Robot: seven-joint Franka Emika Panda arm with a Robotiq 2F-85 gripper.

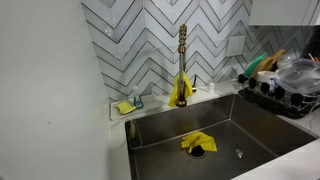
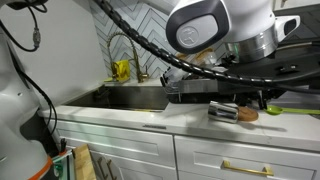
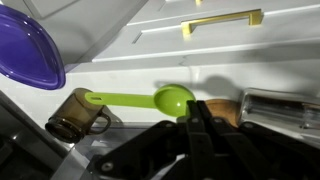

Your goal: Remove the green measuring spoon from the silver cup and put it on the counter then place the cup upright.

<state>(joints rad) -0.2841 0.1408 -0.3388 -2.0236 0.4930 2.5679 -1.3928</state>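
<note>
A pale white-grey counter (image 2: 130,116) rims a steel sink (image 1: 230,135). Over its bare stretch the gripper holds a green measuring spoon (image 3: 150,98). The tip of its handle meets the mouth of a translucent brown glass mug, which lies on its side. In an exterior view, a silvery cylinder (image 2: 222,110) also lies on its side on the counter near the spoon, with a round brown piece (image 2: 247,114) just beside it. A black dish rack (image 1: 280,95) stands on the counter next to the sink. On the narrow ledge behind the basin sits a small yellow sponge.
</note>
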